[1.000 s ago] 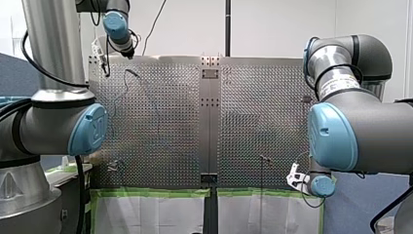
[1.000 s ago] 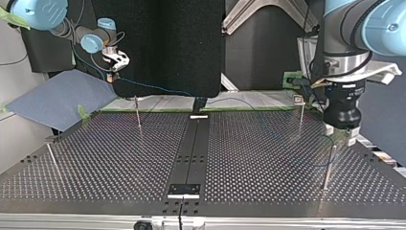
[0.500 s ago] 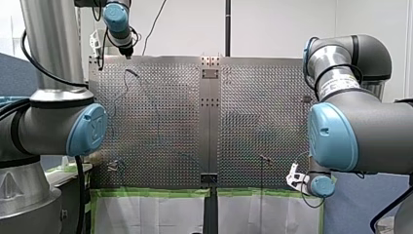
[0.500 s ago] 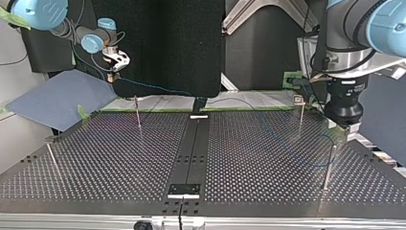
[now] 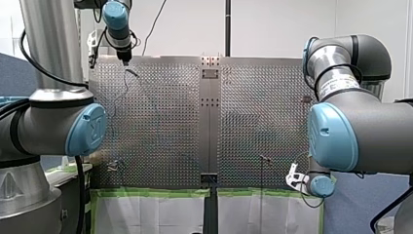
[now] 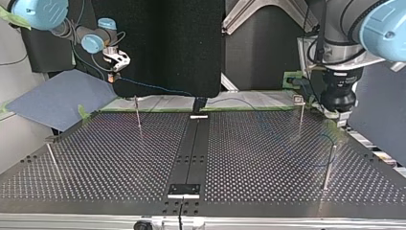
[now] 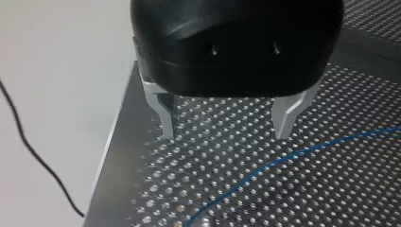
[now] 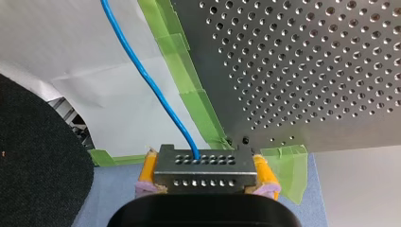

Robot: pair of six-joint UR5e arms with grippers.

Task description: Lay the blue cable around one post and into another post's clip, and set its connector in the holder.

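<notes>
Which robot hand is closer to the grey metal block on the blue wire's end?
Right. My right gripper clamps the grey metal connector block between yellow pads. My left gripper hangs open across the perforated metal table, above the blue cable only.

The perforated table [image 8: 307, 71] is dull-shining metal — the blue cable [image 8: 142, 71] smooth and glossy, its connector [image 8: 205, 172] dark matt metal.

The connector [image 8: 204, 178] sits in our right gripper [image 8: 205, 166], off a taped corner of the table [image 8: 307, 71]; its cable [image 8: 154, 90] crosses the table ahead of our left gripper [image 7: 225, 132].
</notes>
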